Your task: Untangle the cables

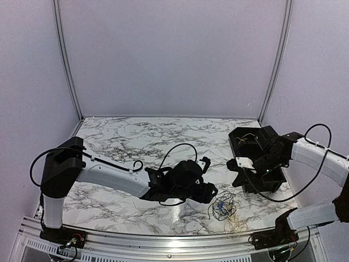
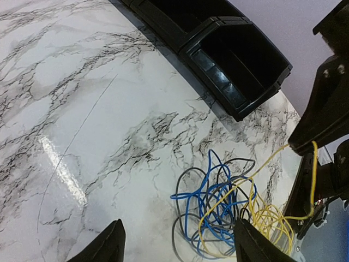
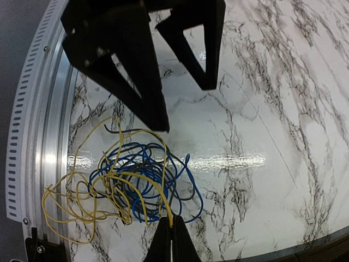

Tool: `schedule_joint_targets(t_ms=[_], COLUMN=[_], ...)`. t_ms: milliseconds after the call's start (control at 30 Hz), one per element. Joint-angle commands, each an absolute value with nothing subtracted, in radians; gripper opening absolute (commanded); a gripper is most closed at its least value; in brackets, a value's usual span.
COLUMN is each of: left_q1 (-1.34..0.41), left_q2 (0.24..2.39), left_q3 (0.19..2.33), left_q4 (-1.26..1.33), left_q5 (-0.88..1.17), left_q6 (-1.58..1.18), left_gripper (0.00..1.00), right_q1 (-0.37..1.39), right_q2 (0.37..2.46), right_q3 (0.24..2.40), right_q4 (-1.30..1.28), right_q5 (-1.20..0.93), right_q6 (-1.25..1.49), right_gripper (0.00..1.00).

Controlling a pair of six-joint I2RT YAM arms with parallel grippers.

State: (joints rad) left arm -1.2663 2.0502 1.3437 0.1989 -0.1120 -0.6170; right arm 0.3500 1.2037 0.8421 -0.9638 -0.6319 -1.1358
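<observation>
Right wrist: right claw (image 3: 172, 228) clenched on a yellow wire (image 2: 267, 161) of the cables (image 3: 136, 174), which lie knotted on the table (image 3: 262, 98) near its front edge. Left claw (image 2: 179, 232) released, spread above the blue loops (image 2: 212, 202). Risk: pulling yellow now likely drags or tightens the whole knot, since nothing pins the blue

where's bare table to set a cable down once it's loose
Bare: the far half of the table, between the back wall and the left arm, and its near-left corner. Crowded: near right, with the cables, left pincer and black bin.
</observation>
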Motion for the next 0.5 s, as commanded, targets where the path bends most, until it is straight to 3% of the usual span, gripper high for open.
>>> schedule_joint_targets(t_ms=[0, 200, 467], left_q1=[-1.273, -1.273, -1.268], left_q2=[2.115, 2.333, 2.438], left_q3=[1.426, 1.638, 1.704], left_q4=[0.296, 0.366, 0.394], left_q5=[-0.068, 0.065, 0.160], left_q6=[-0.581, -0.586, -0.626], left_gripper=[0.72, 0.68, 0.39], right_q1=[0.360, 0.360, 0.360], right_q2=[1.185, 1.175, 1.175], right_q3=[0.946, 1.031, 1.439], right_q4=[-1.027, -1.087, -1.204], right_q5=[-0.736, -0.796, -0.861], right_q6=[-1.062, -0.968, -0.795], right_gripper=[0.00, 0.00, 0.00])
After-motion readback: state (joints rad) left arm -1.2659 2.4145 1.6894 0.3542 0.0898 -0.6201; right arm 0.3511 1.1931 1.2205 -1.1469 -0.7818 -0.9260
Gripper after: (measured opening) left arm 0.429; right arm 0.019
